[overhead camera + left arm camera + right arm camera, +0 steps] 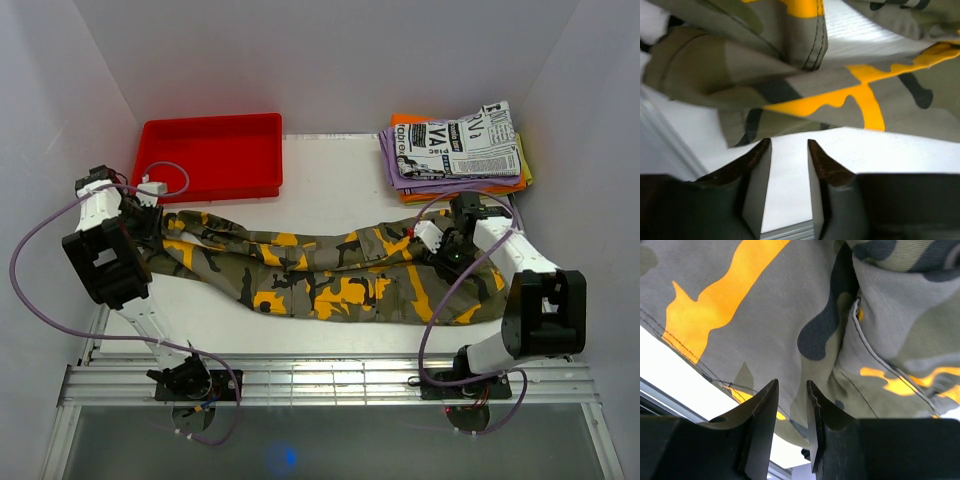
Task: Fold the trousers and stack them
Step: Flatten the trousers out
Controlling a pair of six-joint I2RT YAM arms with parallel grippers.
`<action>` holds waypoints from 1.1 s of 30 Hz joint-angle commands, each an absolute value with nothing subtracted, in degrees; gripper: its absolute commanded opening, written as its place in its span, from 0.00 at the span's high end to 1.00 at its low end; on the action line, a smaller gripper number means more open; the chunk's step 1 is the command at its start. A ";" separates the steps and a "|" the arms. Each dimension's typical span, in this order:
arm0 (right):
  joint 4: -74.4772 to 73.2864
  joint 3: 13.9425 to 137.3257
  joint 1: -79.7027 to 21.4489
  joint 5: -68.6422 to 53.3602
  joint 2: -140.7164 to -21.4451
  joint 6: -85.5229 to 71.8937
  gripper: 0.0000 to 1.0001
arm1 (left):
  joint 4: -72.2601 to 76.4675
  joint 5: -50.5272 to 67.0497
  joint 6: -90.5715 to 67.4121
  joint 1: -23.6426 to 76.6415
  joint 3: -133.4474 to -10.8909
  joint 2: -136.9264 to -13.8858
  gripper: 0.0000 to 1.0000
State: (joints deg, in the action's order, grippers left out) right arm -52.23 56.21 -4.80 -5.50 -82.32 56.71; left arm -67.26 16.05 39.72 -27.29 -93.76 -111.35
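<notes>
White table: trousers lay unfolded, first fold pending.
Left gripper at 9 o'clock and right gripper at 3 hung parted, empty; pinching cloth seemed next.

Left fingers and right fingers stand slightly parted.

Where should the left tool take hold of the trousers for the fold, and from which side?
Grip the bunched left end of the trousers, coming in low along the table from the left. That edge lies just ahead of the open left tool, so one finger can probably slide beneath it.
</notes>
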 commanded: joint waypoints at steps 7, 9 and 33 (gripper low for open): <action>-50.36 64.51 -2.55 -3.61 -91.83 53.53 0.66 | -54.68 21.97 28.57 -27.16 -88.77 -117.77 0.64; -48.96 65.12 -1.85 -2.90 -93.16 52.83 0.67 | -52.48 21.36 27.25 -27.16 -88.42 -119.00 0.61; -56.68 54.24 3.78 1.32 -83.77 63.53 0.72 | -79.60 -2.74 65.38 -45.44 -86.91 -110.66 0.54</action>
State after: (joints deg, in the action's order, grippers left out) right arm -50.33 55.92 3.38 1.39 -88.84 57.65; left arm -75.90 -3.42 56.86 -45.65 -82.98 -117.01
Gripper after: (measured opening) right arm 0.286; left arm 0.449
